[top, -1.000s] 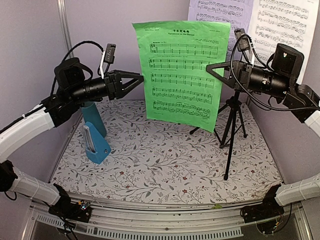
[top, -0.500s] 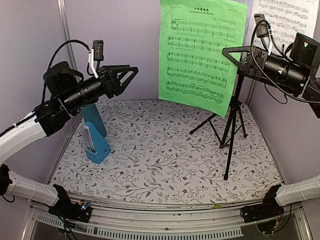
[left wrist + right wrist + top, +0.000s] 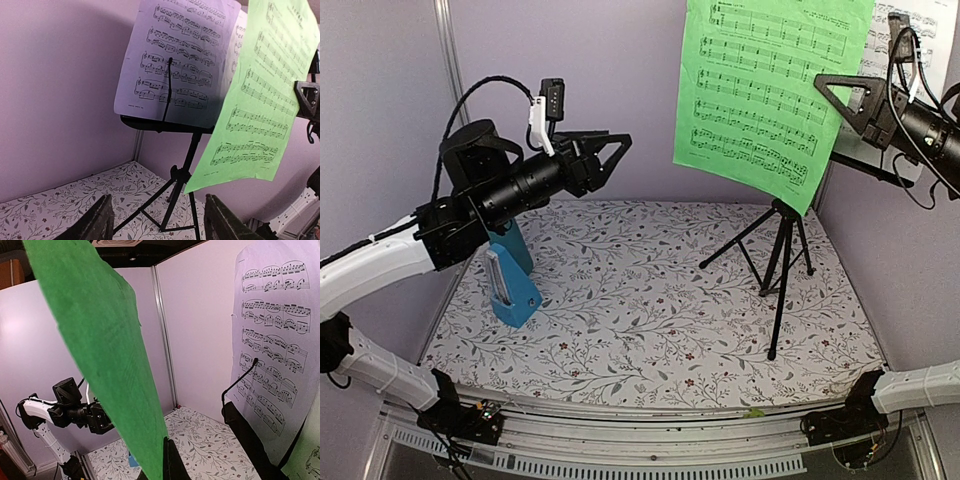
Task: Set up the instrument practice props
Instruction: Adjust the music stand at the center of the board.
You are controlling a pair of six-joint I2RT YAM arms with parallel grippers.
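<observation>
A: Two arms up. L gripper (image 3: 616, 160) hangs mid-air above the left side, jaws roughly half apart, nothing in them. Blue metronome (image 3: 515, 290) stands on the floral mat (image 3: 650, 300) below it, untouched.
B: Green sheet (image 3: 760, 90)?
A: Up high, pinched at its right edge by R gripper (image 3: 835, 100), fingers clamped tight on the paper. It hangs in front of the music stand (image 3: 782, 215), not on it yet. White pages (image 3: 175, 55) already sit on the desk.
B: How to land it?
A: Imo: lower the bottom edge onto the desk lip (image 3: 160, 124) beside the white pages, lay it flat vs. the desk, then let go. Slow, since the sheet's floppy and could curl or knock pages off.
</observation>
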